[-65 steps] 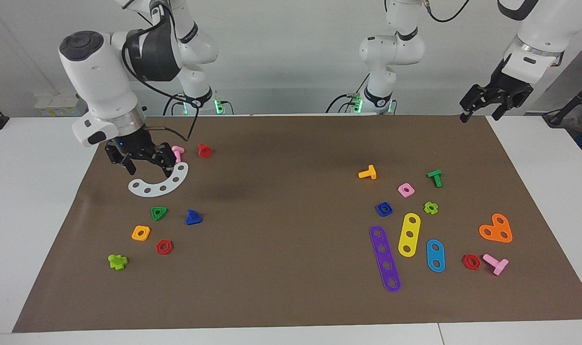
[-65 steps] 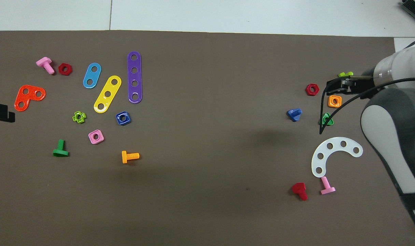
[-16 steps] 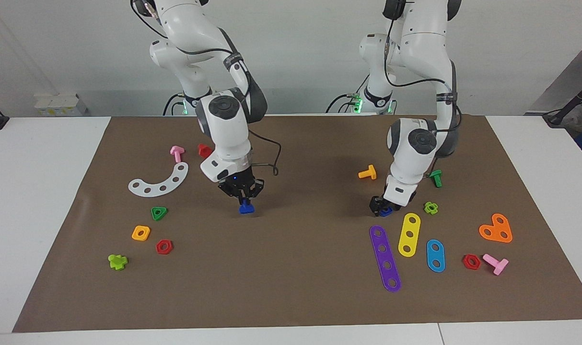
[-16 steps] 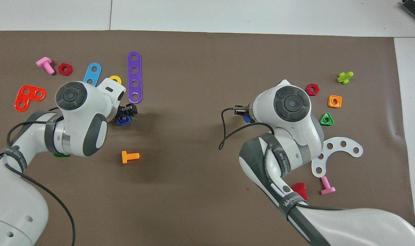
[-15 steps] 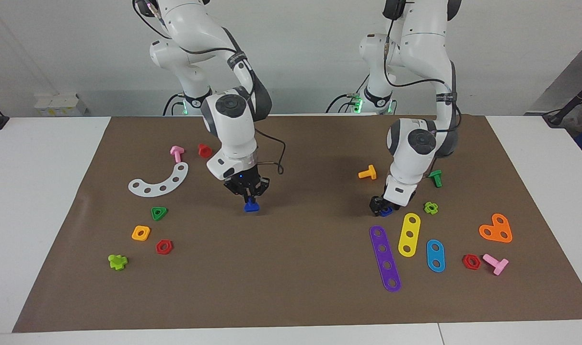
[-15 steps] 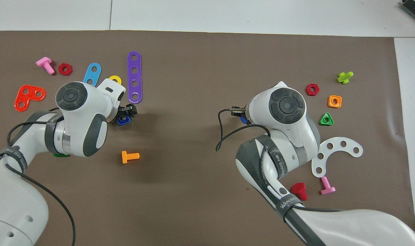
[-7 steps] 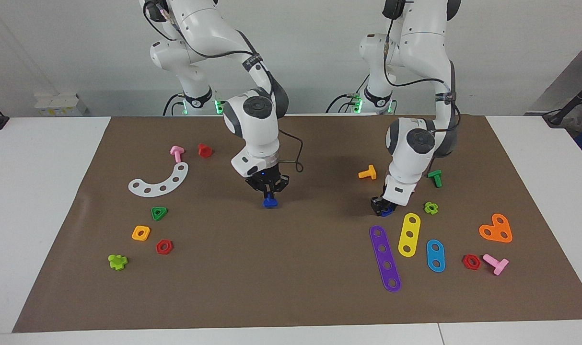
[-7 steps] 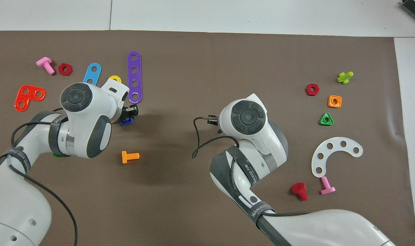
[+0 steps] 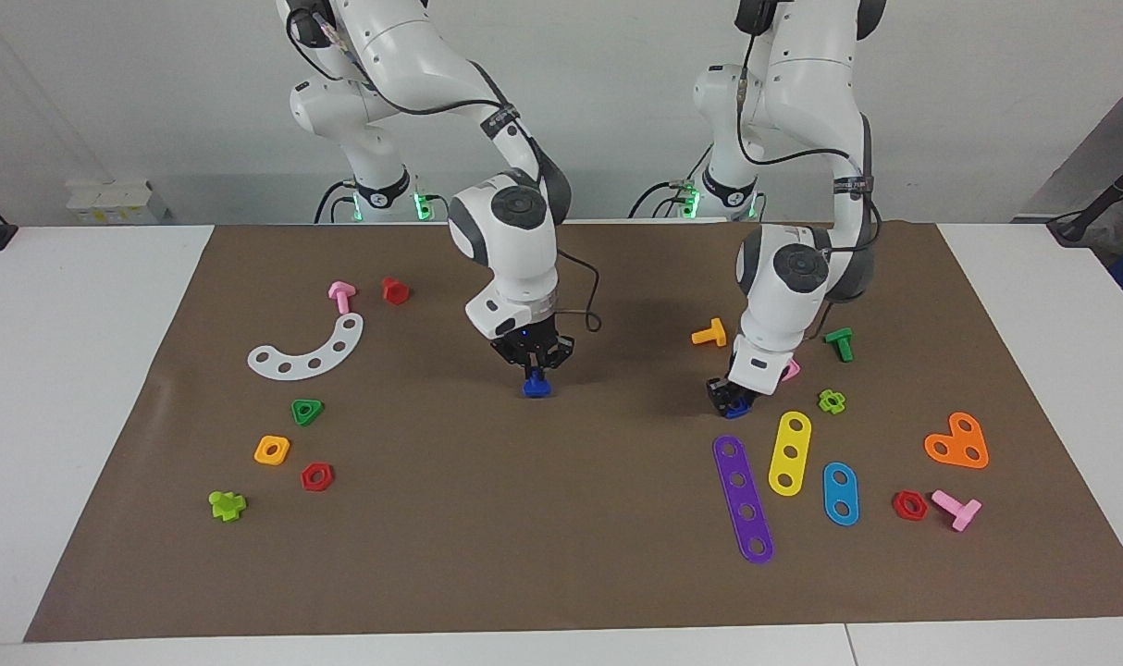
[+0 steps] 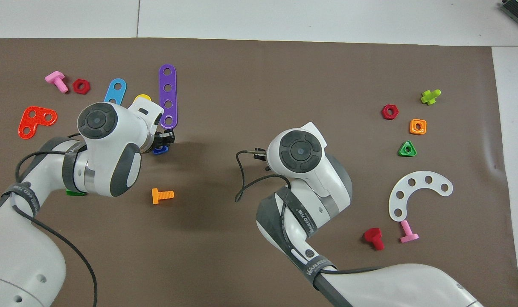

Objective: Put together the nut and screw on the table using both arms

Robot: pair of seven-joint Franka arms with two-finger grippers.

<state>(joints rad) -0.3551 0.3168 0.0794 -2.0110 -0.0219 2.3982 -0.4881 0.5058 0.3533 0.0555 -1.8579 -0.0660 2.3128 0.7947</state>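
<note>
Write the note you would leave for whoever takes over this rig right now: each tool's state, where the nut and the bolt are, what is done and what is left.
Right tool: shut on the blue bolt, over the middle of the brown mat.
Left tool: shut on the blue nut, low over the mat beside the purple strip, toward the left arm's end.
Done: both parts are gripped.
Left: bring the nut and bolt together over the middle, line the shaft up with the nut's hole, join them, and set the pair on the table.
</note>
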